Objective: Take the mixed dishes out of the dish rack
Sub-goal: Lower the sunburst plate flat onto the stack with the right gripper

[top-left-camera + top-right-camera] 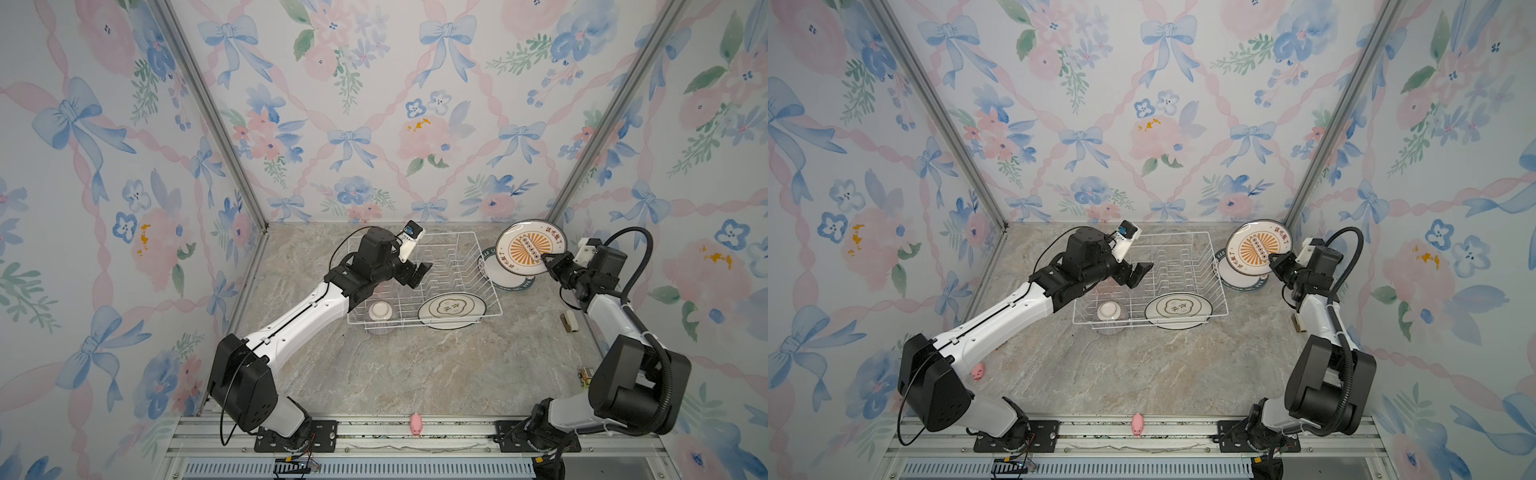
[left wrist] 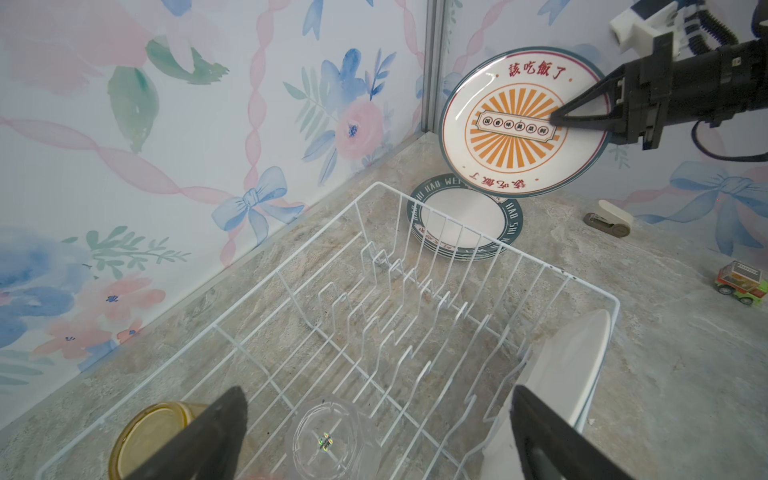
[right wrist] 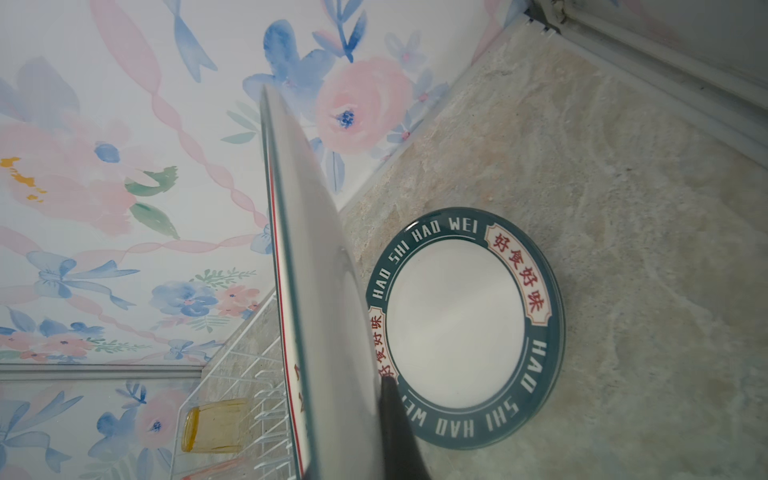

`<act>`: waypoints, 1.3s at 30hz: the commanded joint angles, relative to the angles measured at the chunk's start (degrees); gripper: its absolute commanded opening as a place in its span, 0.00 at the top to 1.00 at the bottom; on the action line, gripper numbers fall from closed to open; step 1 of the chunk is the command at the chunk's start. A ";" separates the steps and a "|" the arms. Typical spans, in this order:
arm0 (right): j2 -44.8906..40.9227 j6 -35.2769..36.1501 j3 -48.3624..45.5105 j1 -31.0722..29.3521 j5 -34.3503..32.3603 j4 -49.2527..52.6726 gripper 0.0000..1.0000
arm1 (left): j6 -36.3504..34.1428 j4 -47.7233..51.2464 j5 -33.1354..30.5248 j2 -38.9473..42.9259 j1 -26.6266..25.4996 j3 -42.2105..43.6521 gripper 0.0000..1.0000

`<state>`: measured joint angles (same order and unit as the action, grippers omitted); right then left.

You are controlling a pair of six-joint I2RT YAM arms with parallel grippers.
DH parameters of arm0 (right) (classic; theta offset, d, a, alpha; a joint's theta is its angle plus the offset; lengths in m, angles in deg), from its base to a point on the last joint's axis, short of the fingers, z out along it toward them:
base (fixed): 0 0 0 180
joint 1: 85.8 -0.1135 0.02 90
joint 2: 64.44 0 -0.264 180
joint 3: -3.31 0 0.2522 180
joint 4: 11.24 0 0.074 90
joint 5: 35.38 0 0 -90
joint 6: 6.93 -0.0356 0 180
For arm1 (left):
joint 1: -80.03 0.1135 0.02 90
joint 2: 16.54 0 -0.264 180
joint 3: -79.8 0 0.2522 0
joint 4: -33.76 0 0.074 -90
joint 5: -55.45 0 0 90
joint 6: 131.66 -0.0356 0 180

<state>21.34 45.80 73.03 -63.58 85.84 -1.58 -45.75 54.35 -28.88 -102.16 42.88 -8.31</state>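
rack (image 1: pixel 449 266) near end: bowl (image 1: pixel 380 311) and plate (image 1: pixel 451 309) not yet out
tumblers: yellow tumbler (image 2: pixel 149 432), clear tumbler (image 2: pixel 328 436) in rack, below left gripper
left gripper (image 1: pixel 419 274): jaws wide, empty, over rack
right gripper (image 1: pixel 545 259): clamped on rim of sunburst plate (image 1: pixel 528 245), tilted above stack
stack (image 3: pixel 457 324): plates on table (image 1: pixel 415 374), just beside rack's far right corner
progress: looks roughly half done
text: held plate "該吃飯了"; stack top "HAO SHI HAO WEI", "好食好味"; rack plate unreadable
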 commanded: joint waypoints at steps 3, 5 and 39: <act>6.36 -0.46 2.79 0.21 0.16 -2.48 1.00 | -0.73 -1.58 -2.79 1.41 -1.00 1.13 0.02; 8.38 -1.17 2.81 0.13 0.35 -3.84 1.00 | -0.73 -1.60 -2.67 1.25 -1.14 1.13 0.02; 27.34 -8.12 6.44 -3.67 3.30 -13.87 0.87 | -1.17 -0.09 -2.14 -0.42 -1.44 -0.01 0.02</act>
<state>47.20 36.90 78.28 -66.49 88.88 -15.79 -46.00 53.60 -30.92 -102.10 41.72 -7.98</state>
